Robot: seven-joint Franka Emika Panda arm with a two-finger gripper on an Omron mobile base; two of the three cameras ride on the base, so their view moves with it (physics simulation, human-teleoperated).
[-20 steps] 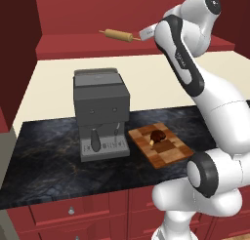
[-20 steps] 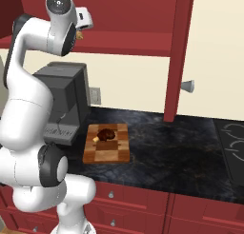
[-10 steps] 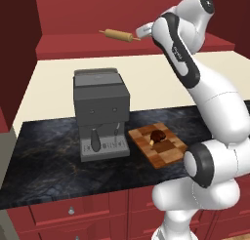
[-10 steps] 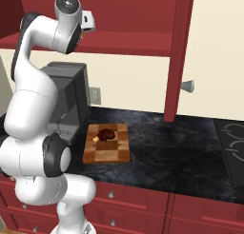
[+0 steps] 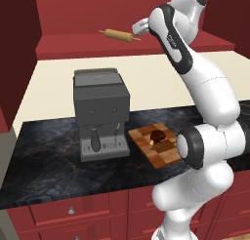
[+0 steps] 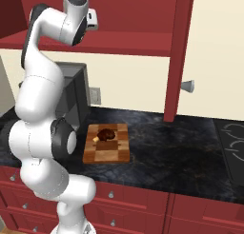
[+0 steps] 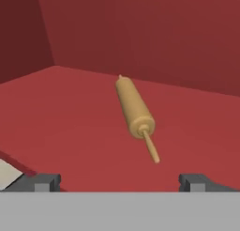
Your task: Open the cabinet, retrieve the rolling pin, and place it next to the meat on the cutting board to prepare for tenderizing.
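With the cabinet (image 6: 143,19) standing open, its right door (image 6: 177,52) swung out edge-on toward the room, the shelf inside is reachable from the front, which is why the arm is raised high and stretched in at shelf level. Pin (image 5: 117,35): lies flat on the red shelf floor, well back from the front edge, at a slant to the back wall; in the hand view one thin handle points toward the camera and the barrel runs away from it. Gripper (image 7: 120,180): empty, finger tips set wide apart at either side of the lower hand view, the pin centred between them but ahead of them and not touched. The wide spread is judged to be a readying for a grasp across the barrel; the slant suggests the hand may need to turn to close squarely. In the left base view the hand sits just beside the pin's near handle. Board (image 5: 157,145): flat on the dark counter below, just beside the grey coffee machine (image 5: 100,112). Meat (image 5: 156,135): rests on the half of the board nearer the wall, leaving bare squares alongside for the pin. Step in hand, by judgement: the approach to the pin; retrieval and placing not yet done.
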